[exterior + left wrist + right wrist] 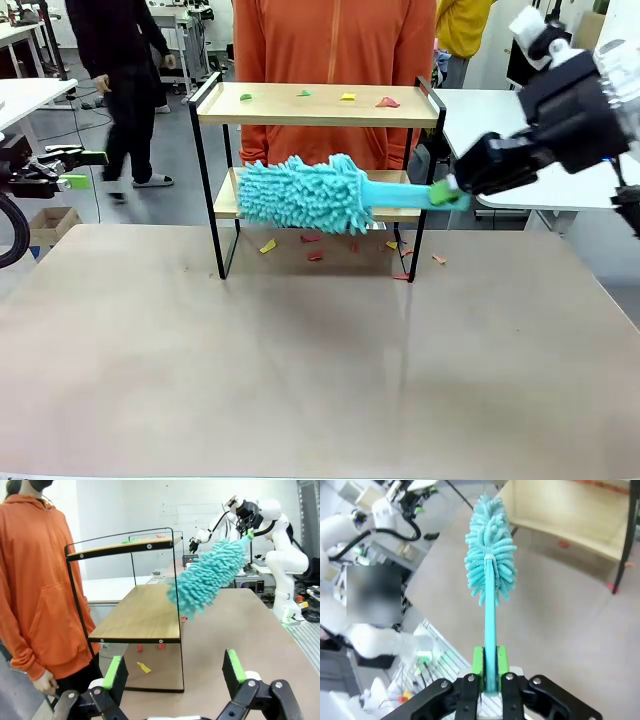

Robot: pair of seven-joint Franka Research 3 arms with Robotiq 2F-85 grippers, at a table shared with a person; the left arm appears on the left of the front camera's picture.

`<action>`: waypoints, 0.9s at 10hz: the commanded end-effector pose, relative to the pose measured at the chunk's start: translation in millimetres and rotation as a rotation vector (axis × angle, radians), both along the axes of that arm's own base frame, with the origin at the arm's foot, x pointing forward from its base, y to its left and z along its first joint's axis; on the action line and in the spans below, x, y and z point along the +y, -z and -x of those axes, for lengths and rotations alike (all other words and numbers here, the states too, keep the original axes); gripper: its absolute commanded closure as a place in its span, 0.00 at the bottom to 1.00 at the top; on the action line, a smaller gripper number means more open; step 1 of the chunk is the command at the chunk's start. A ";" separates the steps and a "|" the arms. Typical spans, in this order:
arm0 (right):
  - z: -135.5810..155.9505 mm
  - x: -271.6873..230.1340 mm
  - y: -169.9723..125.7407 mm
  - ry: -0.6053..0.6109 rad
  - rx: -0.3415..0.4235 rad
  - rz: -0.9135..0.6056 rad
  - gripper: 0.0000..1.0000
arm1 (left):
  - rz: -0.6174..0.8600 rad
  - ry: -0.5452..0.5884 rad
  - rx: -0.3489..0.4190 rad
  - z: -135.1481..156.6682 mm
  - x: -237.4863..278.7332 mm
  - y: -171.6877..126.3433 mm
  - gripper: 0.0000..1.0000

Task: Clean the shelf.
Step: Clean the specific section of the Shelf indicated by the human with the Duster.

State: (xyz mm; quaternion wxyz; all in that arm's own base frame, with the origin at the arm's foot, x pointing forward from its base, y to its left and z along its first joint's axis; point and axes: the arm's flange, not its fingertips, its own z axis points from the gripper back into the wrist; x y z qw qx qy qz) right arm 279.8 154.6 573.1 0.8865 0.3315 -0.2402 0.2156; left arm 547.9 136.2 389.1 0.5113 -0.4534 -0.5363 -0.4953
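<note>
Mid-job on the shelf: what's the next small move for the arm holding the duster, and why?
Probably lift the fluffy turquoise duster, clamped in the right fingers, up to the top wooden board of the black-framed shelf and sweep along it: small green, yellow and red scraps lie there, while the lower board looks bare.

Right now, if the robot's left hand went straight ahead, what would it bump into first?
Probably the shelf, at its near end by the lower board; the left hand is open. Depth is hard to judge.
</note>
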 end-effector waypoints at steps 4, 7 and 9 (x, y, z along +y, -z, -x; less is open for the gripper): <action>31.2 -75.3 38.6 -0.219 0.103 0.078 0.86 | 0.005 0.004 -0.017 2.1 -0.5 -1.7 0.00; 23.9 -93.4 52.6 -0.248 0.145 0.098 0.86 | 0.005 0.004 -0.017 2.1 -0.5 -1.7 0.00; 12.1 -84.8 35.2 -0.229 0.154 0.107 0.86 | 0.005 0.004 -0.017 2.1 -0.5 -1.7 0.00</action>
